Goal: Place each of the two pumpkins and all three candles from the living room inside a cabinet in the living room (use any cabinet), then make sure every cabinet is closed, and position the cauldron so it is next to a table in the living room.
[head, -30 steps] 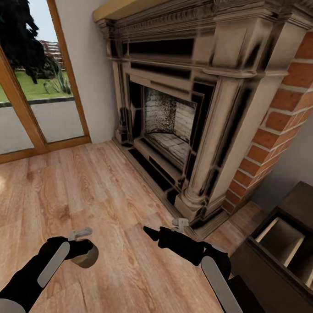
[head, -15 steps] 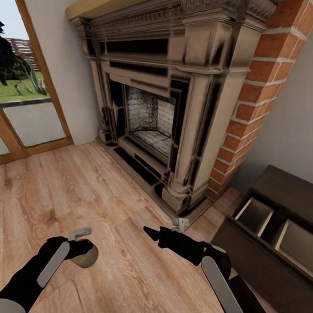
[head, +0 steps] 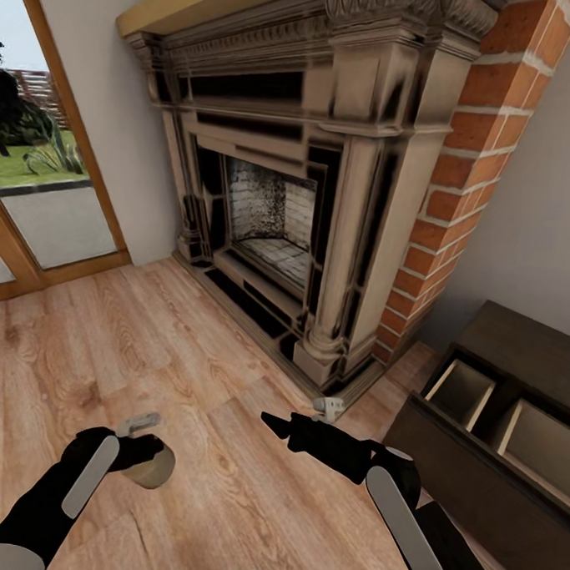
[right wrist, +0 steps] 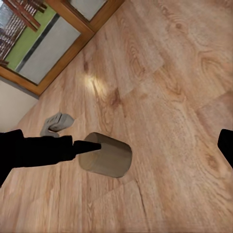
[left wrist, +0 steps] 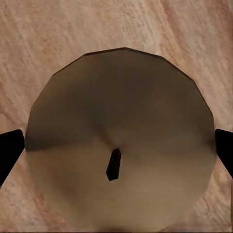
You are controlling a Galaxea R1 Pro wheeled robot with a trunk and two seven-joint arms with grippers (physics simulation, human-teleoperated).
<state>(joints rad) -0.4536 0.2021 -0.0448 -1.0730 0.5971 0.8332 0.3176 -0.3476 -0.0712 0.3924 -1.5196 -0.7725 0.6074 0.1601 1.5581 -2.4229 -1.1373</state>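
Left gripper (head: 142, 460) pinches a tan candle (head: 150, 468) w/ dark wick, held above the wood floor (head: 224, 482); we read this as mid-carry. Right gripper (head: 271, 421) spread, carrying nothing, fingers (right wrist: 228, 143) wide apart. Cabinet (head: 513, 397) at right w/ top compartments open, nothing seen inside them. We judge this candle not yet stowed; closing remains; pumpkins, cauldron status unknown. Vs. 0.5 s ago: view barely shifted, fireplace (head: 323, 195) nearly same spot; left arm sits slightly further left.
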